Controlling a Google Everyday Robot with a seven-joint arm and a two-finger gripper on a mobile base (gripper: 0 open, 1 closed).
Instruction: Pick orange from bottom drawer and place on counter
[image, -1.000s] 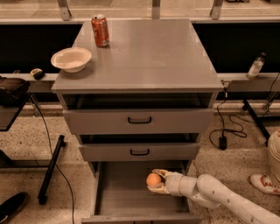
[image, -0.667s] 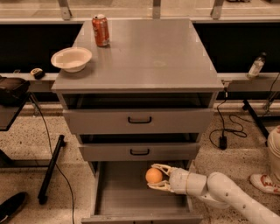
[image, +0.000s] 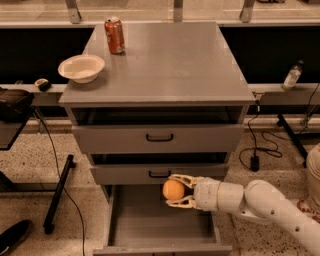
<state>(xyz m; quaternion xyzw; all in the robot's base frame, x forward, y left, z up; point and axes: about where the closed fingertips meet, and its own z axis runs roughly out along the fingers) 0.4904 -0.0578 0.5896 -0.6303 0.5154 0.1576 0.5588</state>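
Note:
The orange is held between the two pale fingers of my gripper, which is shut on it. The white arm reaches in from the lower right. The orange hangs above the grey floor of the open bottom drawer, just below the front of the middle drawer. The counter, the flat grey top of the cabinet, lies well above the gripper.
A red soda can stands at the counter's back left. A white bowl sits on its left edge. The two upper drawers stick out slightly with black handles. Cables and a bottle lie to the right, a black stand leg to the left.
The gripper has lifted the orange up and slightly left, from low in the bottom drawer to just under the middle drawer's front.

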